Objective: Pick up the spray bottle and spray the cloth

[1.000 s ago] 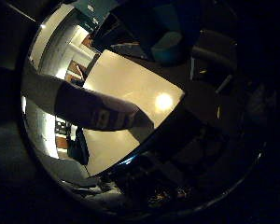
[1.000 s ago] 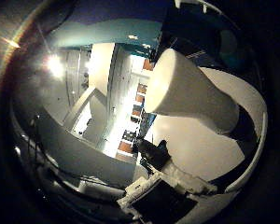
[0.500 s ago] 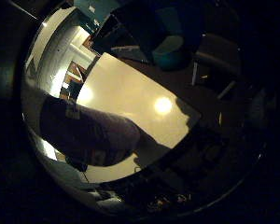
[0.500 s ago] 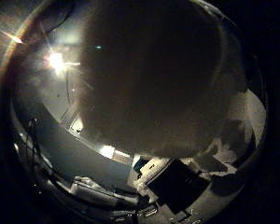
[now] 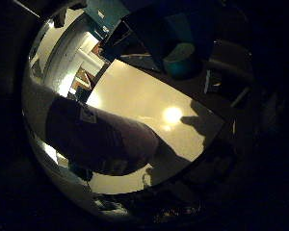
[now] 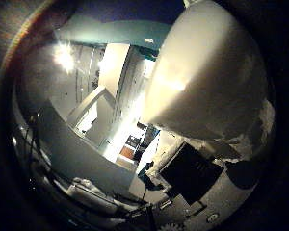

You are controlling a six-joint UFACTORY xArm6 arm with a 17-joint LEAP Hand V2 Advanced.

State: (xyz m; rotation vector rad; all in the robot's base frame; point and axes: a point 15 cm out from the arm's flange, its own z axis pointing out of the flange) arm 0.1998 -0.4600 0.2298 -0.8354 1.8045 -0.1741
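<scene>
The spray bottle [image 5: 103, 139] sits close against the palm. From the little-finger side it shows as a dark, rounded body with a pale label, lying across one long edge of the bench [image 5: 135, 96]. Whether it rests on the bench or is already clear of it I cannot tell. From the thumb side a white rounded bulk [image 6: 207, 72] fills a good part of the view. It is probably the same bottle's shoulder, though the light is too poor to be sure. Below it are black and white parts of the hand [image 6: 192, 175]. The pictures do not show whether the hand is closed round the bottle or merely near it. I cannot pick out the cloth in either view.

By its look the bottle is smooth, stiff plastic, so it is likely slippery and light unless well filled, when liquid would make it bottom-heavy. The best hold is probably high on the body just under the head, where the narrowing stops it sliding and the trigger stays in reach.

Half a second ago the white bulk covered nearly the whole thumb-side view; now it covers less, and the room shows beside it. From the little-finger side the dark body looms larger than a second ago. So the palm has shifted against the bottle while keeping close to it.
</scene>
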